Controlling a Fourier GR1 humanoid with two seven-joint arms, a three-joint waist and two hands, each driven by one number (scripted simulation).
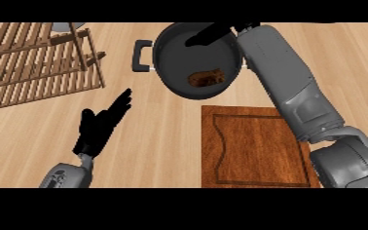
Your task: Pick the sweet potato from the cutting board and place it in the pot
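Lying inside the pot (pixel 167 63), the sweet potato (pixel 206 78) sits on the dark floor toward the pan's lower right, close to the wall nearest the cutting board (pixel 251 146). Its long axis runs roughly left to right across the view, with the right end tipped a little upward, so it lies nearly level. It is brown and stubby, and nothing touches it.

The pot is a dark grey round vessel with a looped handle sticking out on its left side. It stands on the pale wooden desk (pixel 158 141), just above the cutting board's upper left corner, their edges near each other.

Over the pot's upper rim hangs the right hand (pixel 208 34), black, its fingers stretched out leftward and relaxed, holding nothing. It is well above the sweet potato in the view, apart from it. The grey right forearm runs from there down the right side, crossing above the cutting board's right edge.

The cutting board is a reddish-brown slab with a groove traced inside its border.

At lower left the left hand (pixel 101 124) rests above the desk, fingers straight and pointing up and to the right, holding nothing.

At upper left stands a slatted wooden rack (pixel 43 63).
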